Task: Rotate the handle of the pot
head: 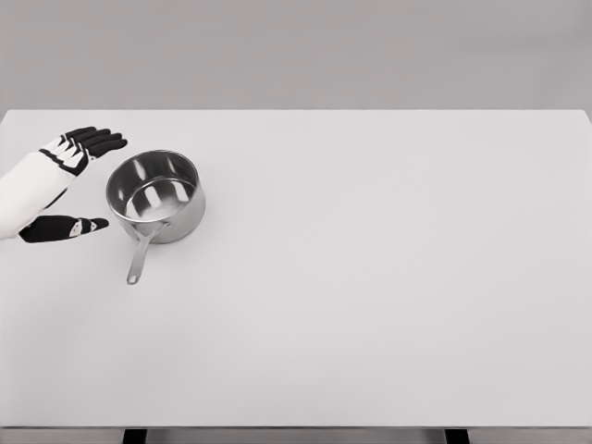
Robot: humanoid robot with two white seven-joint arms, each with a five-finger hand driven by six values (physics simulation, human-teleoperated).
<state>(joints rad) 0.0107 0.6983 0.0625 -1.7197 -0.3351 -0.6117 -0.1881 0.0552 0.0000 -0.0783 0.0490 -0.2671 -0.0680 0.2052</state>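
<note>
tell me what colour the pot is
Shiny silver metal, handle included; the pot shows best in the head view.

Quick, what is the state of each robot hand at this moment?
Left robot hand: open, fingers spread, holding nothing, just left of the pot.
Right robot hand: not in view.

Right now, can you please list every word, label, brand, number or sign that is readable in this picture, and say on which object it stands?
None: no readable text appears anywhere.
Shiny steel saucepan with a long handle: no brand or marking visible.
Plain white table: bare of print.
Left robot hand, black-fingered on a white arm: white patches on its fingers, no letters or numbers.
</note>
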